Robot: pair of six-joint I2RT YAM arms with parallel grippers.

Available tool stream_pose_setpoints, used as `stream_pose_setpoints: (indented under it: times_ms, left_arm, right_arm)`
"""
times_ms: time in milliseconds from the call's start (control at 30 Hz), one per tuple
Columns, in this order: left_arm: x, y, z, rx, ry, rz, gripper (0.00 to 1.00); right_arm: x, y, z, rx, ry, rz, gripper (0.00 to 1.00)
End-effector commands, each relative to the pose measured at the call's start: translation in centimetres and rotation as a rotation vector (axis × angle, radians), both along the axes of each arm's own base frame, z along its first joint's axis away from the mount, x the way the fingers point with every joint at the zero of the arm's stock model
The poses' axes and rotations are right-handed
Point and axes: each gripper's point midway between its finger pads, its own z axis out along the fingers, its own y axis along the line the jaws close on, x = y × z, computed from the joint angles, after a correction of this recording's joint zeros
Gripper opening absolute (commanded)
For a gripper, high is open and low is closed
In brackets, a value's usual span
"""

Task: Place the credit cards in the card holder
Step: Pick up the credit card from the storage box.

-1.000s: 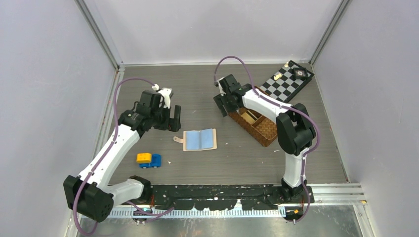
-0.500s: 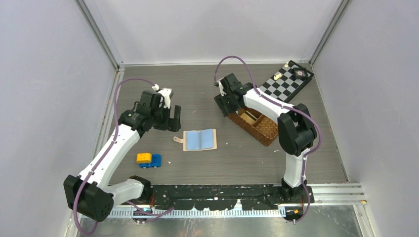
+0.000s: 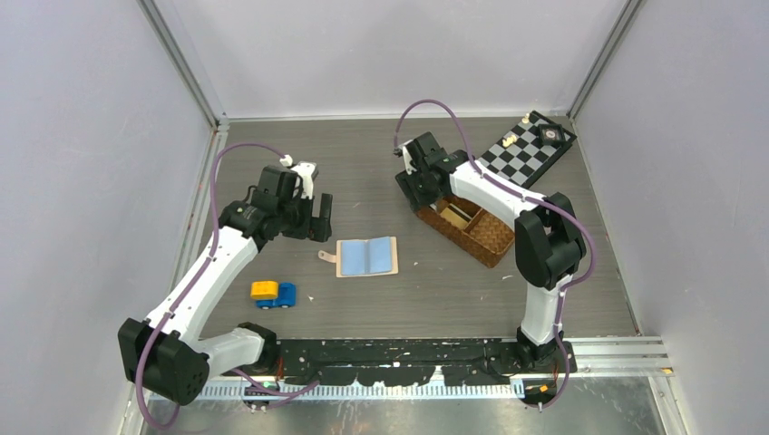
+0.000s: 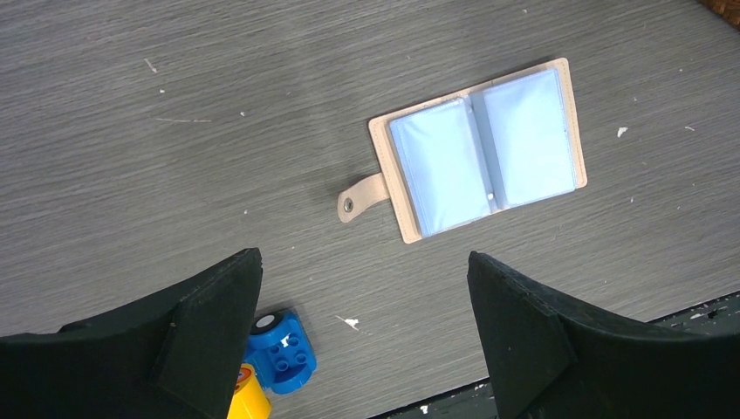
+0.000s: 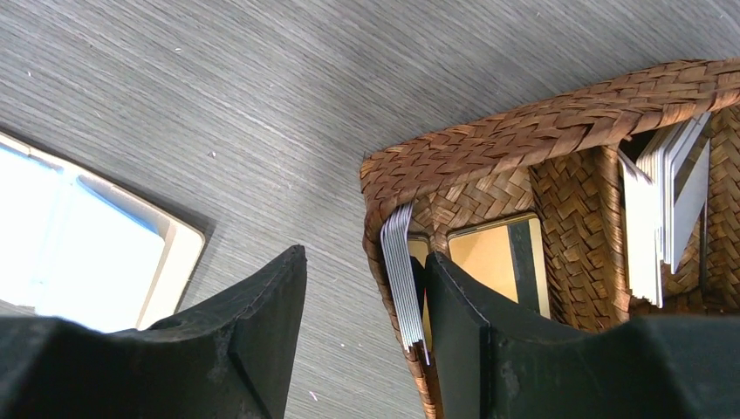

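Note:
The card holder (image 3: 367, 256) lies open on the table, a beige wallet with pale blue pockets and a snap tab; it also shows in the left wrist view (image 4: 480, 148) and at the left edge of the right wrist view (image 5: 78, 253). The credit cards stand in the brown woven basket (image 3: 485, 237): a silver-grey stack (image 5: 400, 271) against its end wall, a yellow-tan card (image 5: 489, 262) beside it, more grey cards (image 5: 663, 209) further in. My right gripper (image 5: 365, 257) is open, one finger inside the basket beside the silver stack, the other outside the wall. My left gripper (image 4: 362, 260) is open and empty, above the table left of the wallet.
A blue and yellow toy truck (image 3: 274, 293) sits near the front left, also seen by the left wrist (image 4: 275, 349). A chessboard (image 3: 526, 149) with a few pieces lies at the back right behind the basket. Grey walls enclose the table on three sides.
My right gripper has shifted slightly right, further over the basket's end. The left arm and the wallet have not moved.

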Motion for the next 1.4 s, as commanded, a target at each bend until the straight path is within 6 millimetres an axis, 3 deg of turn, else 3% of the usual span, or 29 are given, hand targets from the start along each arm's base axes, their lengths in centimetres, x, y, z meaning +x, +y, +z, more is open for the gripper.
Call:
stream_pose_setpoints:
  times_ms: [0,367,1300,1367]
  left_arm:
    - [0.8,0.1,0.4,-0.001,-0.034,0.005,0.9]
    - [0.8,0.1,0.3,0.002,-0.03,0.004,0.9]
    - [0.8,0.2,0.1,0.008,-0.025,0.005,0.9]
    - [0.7,0.2,0.1,0.007,-0.024,0.005,0.9]
  right_arm:
    - [0.2,1.2,3.6,0.071,-0.053,0.016,0.56]
    - [0.3,1.0,4.0,0.066,-0.064,0.004,0.44]
    - [0.3,0.8,5.6,0.082,-0.098,-0.003,0.32]
    - [0.3,0.7,5.6,0.081,-0.097,-0.004,0.27]
